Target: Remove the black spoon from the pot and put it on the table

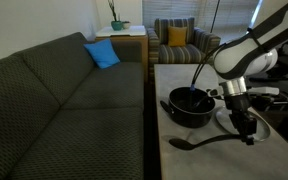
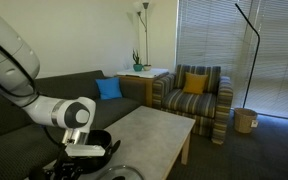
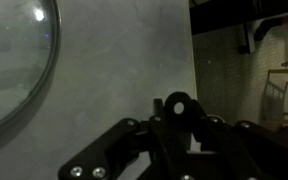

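As the pot (image 1: pixel 190 106) sits nearby, the tool (image 1: pixel 249 136) pinches the black spoon (image 1: pixel 206 140).

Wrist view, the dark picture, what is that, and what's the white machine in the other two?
The white machine is a robot arm ending in a gripper, a two-fingered clamp. Two pictures come from cameras standing in the room. The dark one comes from a camera on the arm's wrist, looking down past the gripper. On the grey table are a black pot and a glass lid. The gripper is shut, apparently on the handle of a black spoon, which is outside the pot.
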Tool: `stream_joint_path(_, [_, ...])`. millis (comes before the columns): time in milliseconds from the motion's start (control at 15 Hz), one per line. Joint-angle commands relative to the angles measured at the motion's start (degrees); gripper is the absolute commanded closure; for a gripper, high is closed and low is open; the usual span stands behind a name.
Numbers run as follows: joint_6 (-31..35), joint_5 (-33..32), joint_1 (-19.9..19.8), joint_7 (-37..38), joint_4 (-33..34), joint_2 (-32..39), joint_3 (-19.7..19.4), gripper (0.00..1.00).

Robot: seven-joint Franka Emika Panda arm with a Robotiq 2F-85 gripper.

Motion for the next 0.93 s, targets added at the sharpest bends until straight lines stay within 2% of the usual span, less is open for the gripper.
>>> stream_joint_path(0, [4.0,1.6,0.1,3.0,-1.4,0.0,-0.3,0.93])
stream_joint_path(467, [10.2,2.5,-1.2,4.9,-5.1,0.1,0.5,0.93])
stream_joint_path(867, [12.9,1.9,-0.4,5.2,-6.8,0.2,0.0,0.93])
